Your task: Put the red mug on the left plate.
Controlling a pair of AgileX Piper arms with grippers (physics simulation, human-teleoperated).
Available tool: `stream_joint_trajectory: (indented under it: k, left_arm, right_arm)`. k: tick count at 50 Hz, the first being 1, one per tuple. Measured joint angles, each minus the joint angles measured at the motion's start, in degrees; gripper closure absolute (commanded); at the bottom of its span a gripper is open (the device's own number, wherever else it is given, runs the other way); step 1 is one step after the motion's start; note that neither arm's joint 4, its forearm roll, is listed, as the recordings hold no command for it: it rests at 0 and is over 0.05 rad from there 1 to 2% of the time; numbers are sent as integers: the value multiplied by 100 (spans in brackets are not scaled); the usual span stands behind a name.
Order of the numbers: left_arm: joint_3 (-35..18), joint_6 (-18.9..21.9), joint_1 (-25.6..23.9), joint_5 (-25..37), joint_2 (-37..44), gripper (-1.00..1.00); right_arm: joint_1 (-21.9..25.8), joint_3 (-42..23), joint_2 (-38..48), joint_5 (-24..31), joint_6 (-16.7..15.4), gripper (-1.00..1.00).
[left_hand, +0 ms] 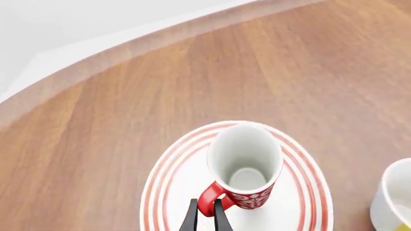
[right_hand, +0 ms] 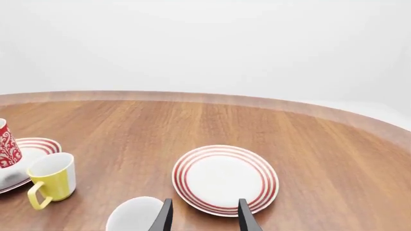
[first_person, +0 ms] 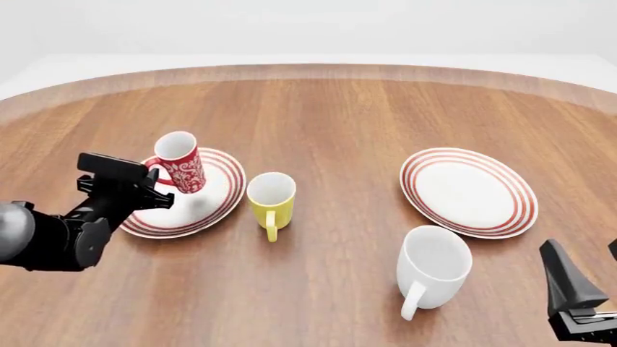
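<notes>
1. A yellow mug [first_person: 271,199] stands upright on the wooden desk [first_person: 337,116].
2. A bigger white mug [first_person: 433,267] stands nearer the camera.
3. A second red-ringed plate [first_person: 469,191] lies just beyond it.

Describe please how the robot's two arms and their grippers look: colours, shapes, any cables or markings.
The left arm is black with a rounded grey joint segment; the left gripper has thin, flat black fingers. The right gripper has two black, blade-like fingers that taper to points; little of the right arm shows. No cables or markings are visible.
</notes>
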Motion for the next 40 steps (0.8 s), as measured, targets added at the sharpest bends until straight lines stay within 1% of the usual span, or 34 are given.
stream_joint_trajectory:
  k: [40]
  left_arm:
    - [-110, 23, 83, -128, 407, 100]
  right_arm:
    - [-9, -16, -6, 21, -1, -100]
